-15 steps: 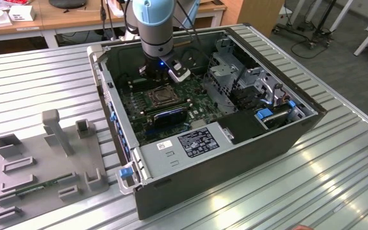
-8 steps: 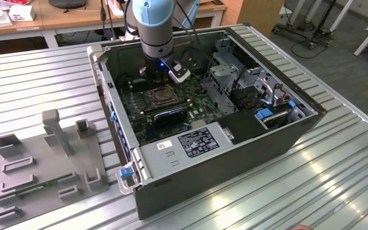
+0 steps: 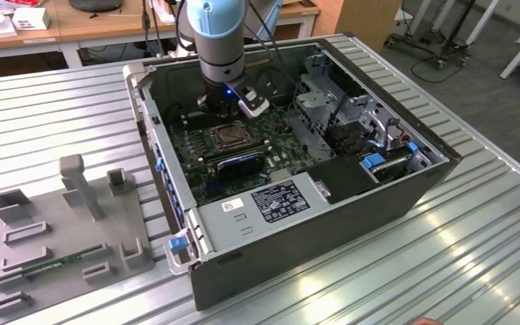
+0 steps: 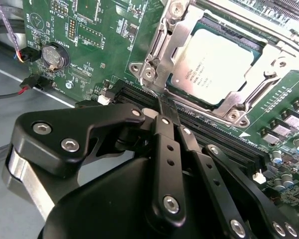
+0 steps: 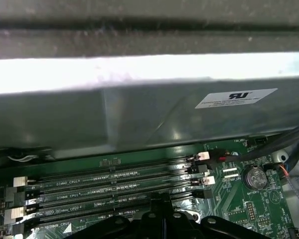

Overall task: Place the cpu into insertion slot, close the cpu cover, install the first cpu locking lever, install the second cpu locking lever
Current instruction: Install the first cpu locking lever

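The cpu (image 4: pixel 217 62) sits in the insertion slot (image 4: pixel 212 103), with the cpu cover (image 4: pixel 165 42) down over its edges. The hand (image 4: pixel 164 117), fingers pressed together, touches a thin locking lever (image 4: pixel 153 94) beside the slot. The levers do not yet look latched.

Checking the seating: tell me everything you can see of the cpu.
The cpu is a flat square chip with a silvery-tan metal top bearing small print, over a dark green rim. It lies level on the green board, with the silver cover frame down around it and its top showing through the window. The fingers hover nearby, not touching it.
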You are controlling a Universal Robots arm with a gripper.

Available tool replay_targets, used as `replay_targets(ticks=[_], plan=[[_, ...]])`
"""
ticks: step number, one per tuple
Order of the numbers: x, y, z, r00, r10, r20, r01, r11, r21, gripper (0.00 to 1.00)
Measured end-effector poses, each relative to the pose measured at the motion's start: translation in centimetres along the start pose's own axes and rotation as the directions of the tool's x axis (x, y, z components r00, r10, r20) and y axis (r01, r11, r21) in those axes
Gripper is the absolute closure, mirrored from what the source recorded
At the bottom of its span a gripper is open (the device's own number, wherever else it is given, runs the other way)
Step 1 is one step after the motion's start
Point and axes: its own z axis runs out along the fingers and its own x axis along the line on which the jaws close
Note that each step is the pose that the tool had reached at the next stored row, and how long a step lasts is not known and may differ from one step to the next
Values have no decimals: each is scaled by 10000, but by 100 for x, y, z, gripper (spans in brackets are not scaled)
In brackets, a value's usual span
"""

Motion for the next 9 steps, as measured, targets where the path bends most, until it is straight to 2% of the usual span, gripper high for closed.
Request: replay_targets(ticks=[9], plan=[[4,-7,23,10000,-56,12,56,10000,34,89]])
